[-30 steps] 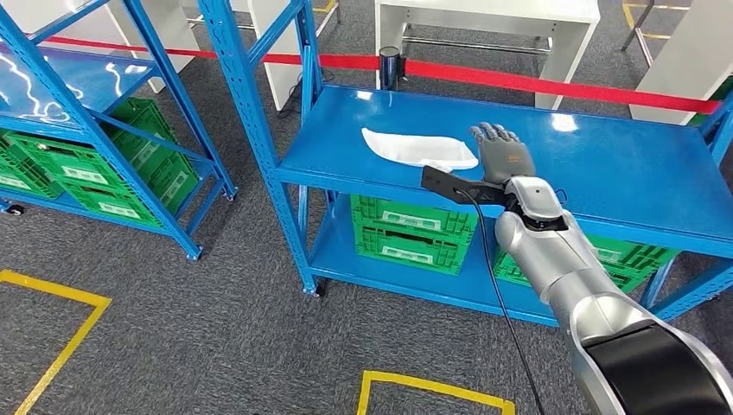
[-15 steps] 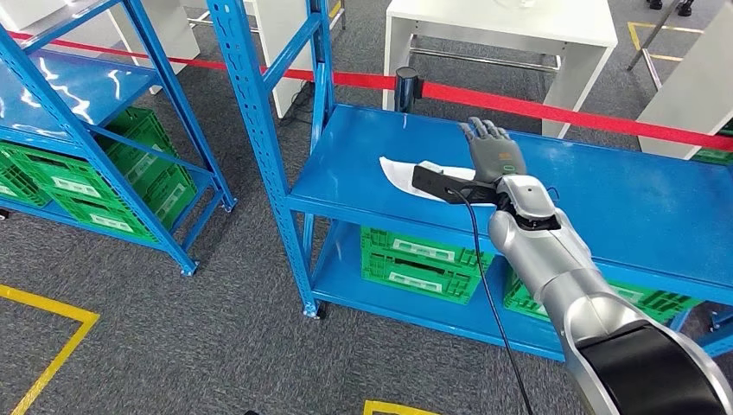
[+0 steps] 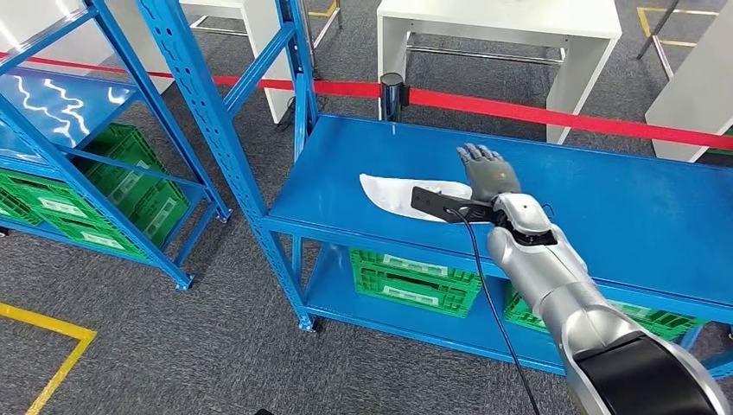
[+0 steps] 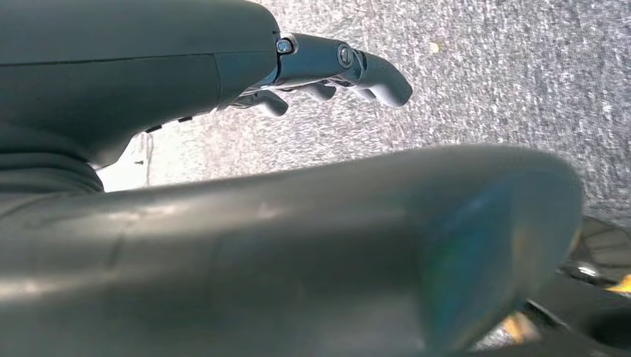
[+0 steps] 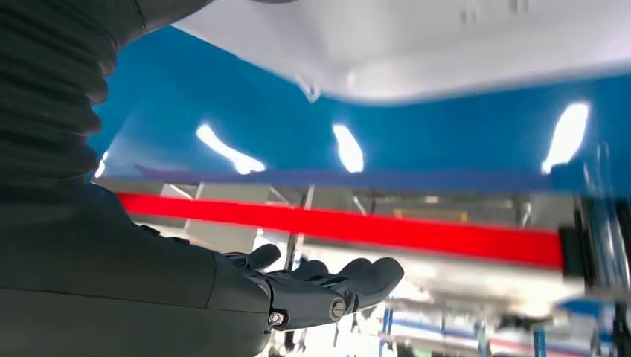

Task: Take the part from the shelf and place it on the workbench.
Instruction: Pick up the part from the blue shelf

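- Head view: right hand (image 3: 489,169) out over the top of the blue shelf (image 3: 605,207), fingers spread and extended, nothing held. White part (image 3: 406,194) flat on that shelf top, just beside the hand on the side toward the blue upright, its near end partly hidden by the black wrist camera (image 3: 439,204) and its cable. Cannot tell whether hand and part touch. Red barrier tape (image 3: 553,115) beyond the shelf's far edge, with a white table (image 3: 501,26) behind it. Green crates (image 3: 415,277) on the lower level under the shelf top. Second blue rack (image 3: 78,130) well apart on the left, more green crates in it.
- Left wrist view: left hand (image 4: 320,74) above grey carpet (image 4: 521,89), fingers loosely curled and apart, nothing in them. Large blurred dark grey thumb across the foreground.
- Right wrist view: right hand (image 5: 320,286) with fingers extended and slightly apart, empty. White part (image 5: 417,44) lying on the glossy blue shelf surface (image 5: 446,141), near the hand but apart from the fingertips. Red tape (image 5: 357,223) past the shelf edge.
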`<action>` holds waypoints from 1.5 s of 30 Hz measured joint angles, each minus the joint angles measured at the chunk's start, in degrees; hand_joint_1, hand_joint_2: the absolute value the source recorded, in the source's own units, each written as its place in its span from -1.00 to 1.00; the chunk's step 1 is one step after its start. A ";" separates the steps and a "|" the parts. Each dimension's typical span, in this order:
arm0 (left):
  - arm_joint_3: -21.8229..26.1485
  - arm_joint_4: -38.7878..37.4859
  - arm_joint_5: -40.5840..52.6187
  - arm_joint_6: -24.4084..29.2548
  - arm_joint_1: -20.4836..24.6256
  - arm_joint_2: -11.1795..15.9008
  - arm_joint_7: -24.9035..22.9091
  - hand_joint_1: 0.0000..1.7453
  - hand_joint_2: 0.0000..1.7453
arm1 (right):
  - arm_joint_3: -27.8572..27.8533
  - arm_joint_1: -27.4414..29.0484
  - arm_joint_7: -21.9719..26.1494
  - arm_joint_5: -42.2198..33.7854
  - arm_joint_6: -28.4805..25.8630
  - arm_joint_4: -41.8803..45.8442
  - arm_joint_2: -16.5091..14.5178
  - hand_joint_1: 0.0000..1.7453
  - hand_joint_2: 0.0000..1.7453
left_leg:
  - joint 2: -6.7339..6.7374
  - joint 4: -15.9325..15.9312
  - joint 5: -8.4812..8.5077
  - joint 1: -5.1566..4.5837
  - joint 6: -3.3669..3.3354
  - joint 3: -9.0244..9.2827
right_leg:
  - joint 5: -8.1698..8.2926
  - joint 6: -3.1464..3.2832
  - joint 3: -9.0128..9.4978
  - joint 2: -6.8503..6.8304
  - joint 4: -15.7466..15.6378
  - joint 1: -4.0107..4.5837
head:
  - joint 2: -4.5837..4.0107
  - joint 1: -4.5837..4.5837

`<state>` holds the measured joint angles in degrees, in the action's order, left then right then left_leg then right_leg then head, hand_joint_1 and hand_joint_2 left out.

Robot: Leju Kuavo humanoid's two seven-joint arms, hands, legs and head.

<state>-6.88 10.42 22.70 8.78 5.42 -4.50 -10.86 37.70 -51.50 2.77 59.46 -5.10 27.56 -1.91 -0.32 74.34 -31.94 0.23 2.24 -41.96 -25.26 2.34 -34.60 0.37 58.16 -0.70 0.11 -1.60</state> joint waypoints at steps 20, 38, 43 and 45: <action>0.20 -0.04 1.02 -0.13 0.01 -0.15 0.16 -1.00 -1.00 | 2.86 0.94 -0.84 -6.36 -1.76 2.30 1.25 -1.00 -1.00 | -0.16 -16.92 8.23 -0.32 -2.25 6.35 | -1.67 0.20 2.74 0.18 -1.51 0.61 | 0.00 0.04; 0.22 -0.04 1.71 -0.15 0.05 -0.16 0.00 -1.00 -1.00 | 3.79 2.51 0.22 -8.51 -0.11 5.25 1.37 -1.00 1.00 | -0.09 -16.93 8.16 -0.38 -2.30 6.55 | -1.89 -2.14 2.86 0.17 -1.48 0.44 | 0.00 0.02; 0.22 -0.04 1.71 -0.15 0.05 -0.16 0.00 -1.00 -1.00 | 3.90 2.58 0.25 -8.54 -0.01 5.38 1.38 -1.00 1.00 | -0.09 -16.95 8.14 -0.38 -2.27 6.59 | -1.97 -2.05 2.85 0.17 -1.40 0.44 | 0.00 0.00; 0.22 -0.04 1.73 -0.16 0.05 -0.16 -0.01 -1.00 -1.00 | 3.95 2.58 0.44 -8.90 0.90 5.45 1.39 -1.00 1.00 | -0.09 -16.95 8.13 -0.38 -2.25 6.60 | -1.99 -2.02 2.85 0.17 -1.38 0.44 | 0.00 0.00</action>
<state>-6.67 10.38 24.43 8.62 5.47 -4.66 -10.87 41.65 -48.92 3.21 50.56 -4.20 33.02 -0.52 -0.41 57.39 -23.81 -0.15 -0.01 -35.36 -27.25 0.32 -31.75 0.54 56.78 -0.26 0.11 -1.60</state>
